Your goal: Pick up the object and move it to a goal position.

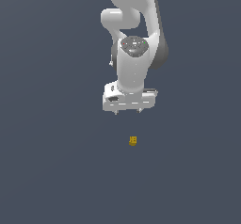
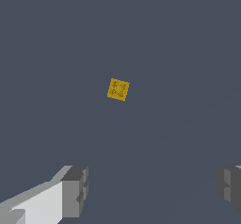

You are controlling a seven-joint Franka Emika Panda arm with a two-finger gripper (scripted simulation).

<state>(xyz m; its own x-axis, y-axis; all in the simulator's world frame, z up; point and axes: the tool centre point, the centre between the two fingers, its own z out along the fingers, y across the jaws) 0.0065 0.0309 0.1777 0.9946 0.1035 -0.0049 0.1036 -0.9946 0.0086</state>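
Note:
The object [image 1: 132, 141] is a tiny yellow-gold block with faint dark markings, lying on the flat grey ground. In the wrist view the object [image 2: 118, 89] appears as a small tilted square, alone on the ground. My gripper [image 1: 127, 111] hangs from the white arm, above the object and a little toward the exterior view's left, not touching it. The jaws stand wide apart and hold nothing. In the wrist view my gripper [image 2: 150, 190] shows two grey fingertips [image 2: 75, 190] spread far apart with the object lying beyond the gap.
The white arm [image 1: 136, 35] rises out of the top of the exterior view. Plain grey ground [image 1: 56, 171] lies all around; no goal marker shows.

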